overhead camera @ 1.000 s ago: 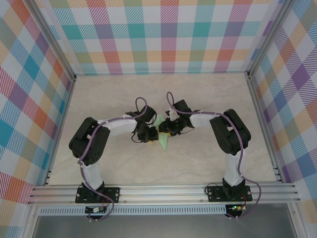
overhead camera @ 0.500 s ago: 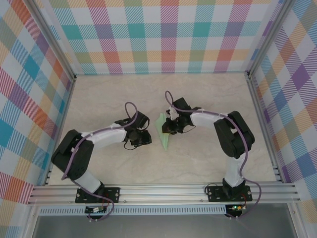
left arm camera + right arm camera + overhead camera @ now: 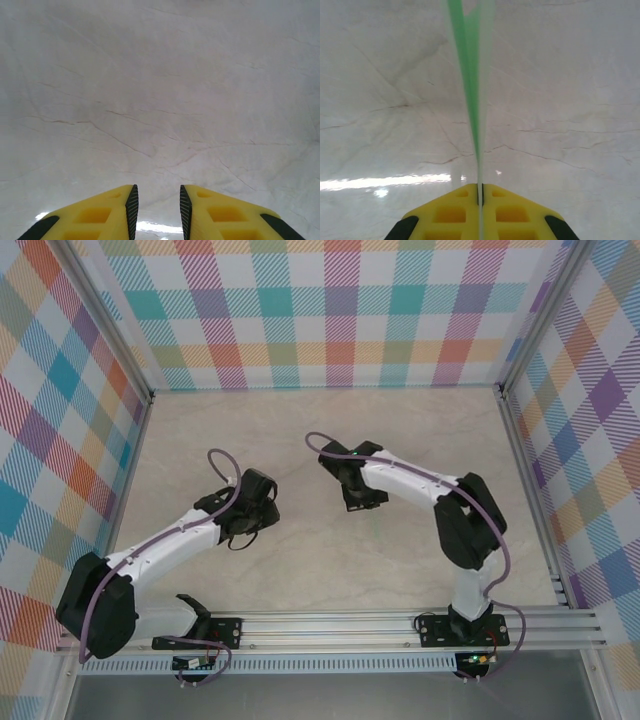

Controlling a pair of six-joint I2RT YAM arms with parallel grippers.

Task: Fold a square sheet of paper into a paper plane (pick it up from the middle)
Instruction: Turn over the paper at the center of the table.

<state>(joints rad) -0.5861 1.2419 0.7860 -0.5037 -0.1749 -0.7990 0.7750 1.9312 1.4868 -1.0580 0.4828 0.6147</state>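
Observation:
The paper plane is a slim strip of pale green paper seen edge-on in the right wrist view. It runs from between my right fingers up and away over the table. My right gripper is shut on its near end. From above, the right gripper points down near the table's middle and hides the paper beneath it. My left gripper is open, with bare table showing between its black pads. In the top view the left gripper hangs well to the left of the right one.
The tabletop is pale with a marble pattern, and checked walls stand on three sides. An aluminium rail runs along the near edge by the arm bases. Upright frame posts stand at the table's sides.
My left arm has pulled back to the left, away from the paper, and opened a little more. My right gripper has shut on the paper and carried it up and to the right; the paper no longer shows from above.

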